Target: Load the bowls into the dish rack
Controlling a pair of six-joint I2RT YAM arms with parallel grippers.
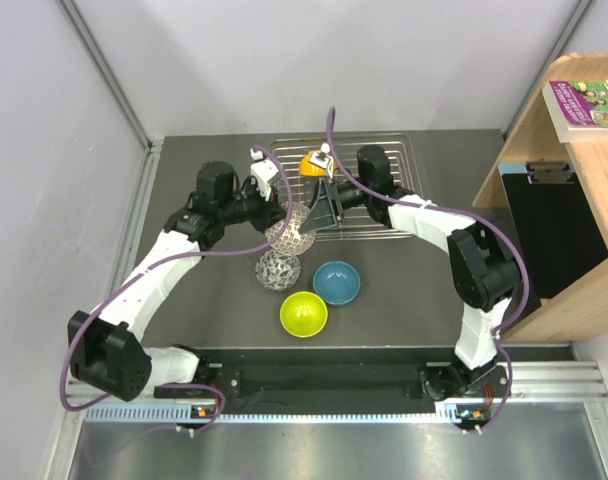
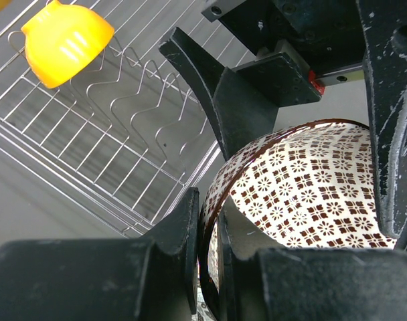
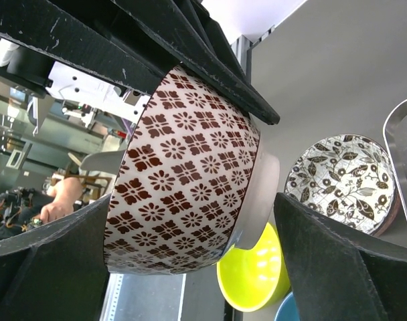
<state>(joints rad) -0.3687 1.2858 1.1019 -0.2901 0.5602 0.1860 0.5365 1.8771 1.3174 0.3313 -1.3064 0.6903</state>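
My left gripper [image 1: 282, 212] [image 2: 213, 227] is shut on the rim of a pinkish brown-and-white flower-patterned bowl [image 1: 296, 232] [image 2: 310, 194] [image 3: 183, 180], held tilted on its side just in front of the dish rack [image 1: 384, 150] [image 2: 90, 154]. My right gripper [image 1: 319, 215] [image 3: 190, 227] is open and straddles the same bowl, with a gap at the bowl's foot. An orange bowl [image 1: 314, 163] [image 2: 66, 40] stands in the rack. On the table lie a black-and-white mosaic bowl [image 1: 279, 268] [image 3: 341, 180], a blue bowl [image 1: 336, 282] and a lime green bowl [image 1: 303, 314] [image 3: 257, 274].
A wooden shelf [image 1: 584, 150] with a book on top stands at the right, with a black clipboard [image 1: 559, 235] leaning on it. Grey walls close the left and back. A metal rail [image 1: 334, 380] runs along the near edge.
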